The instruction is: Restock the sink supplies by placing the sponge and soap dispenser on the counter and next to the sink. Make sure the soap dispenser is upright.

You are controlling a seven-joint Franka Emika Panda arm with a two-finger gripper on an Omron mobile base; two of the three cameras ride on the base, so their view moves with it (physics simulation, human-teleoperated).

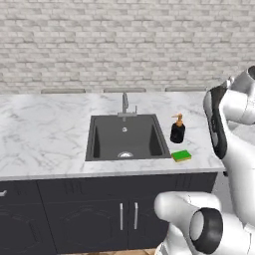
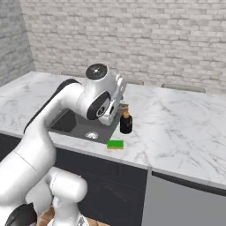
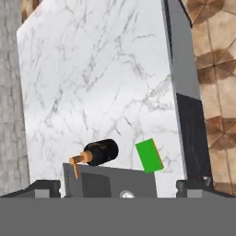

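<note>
On the surface (image 1: 45, 134), right of sink (image 1: 127, 137): soap bottle (image 1: 178, 130) upright, orange pump on top.
Sponge (image 1: 182, 156): flat near front edge, just beside sink's right front corner, close to bottle, apart from it.
Pincer (image 3: 120, 186): to the right and in front of the sink, spread wide, holding nothing.

A kitchen: marble counter (image 1: 45, 134) over dark cabinets (image 1: 74, 214), sink (image 1: 127, 137) with faucet (image 1: 125, 104), brick wall (image 1: 124, 40).
</note>
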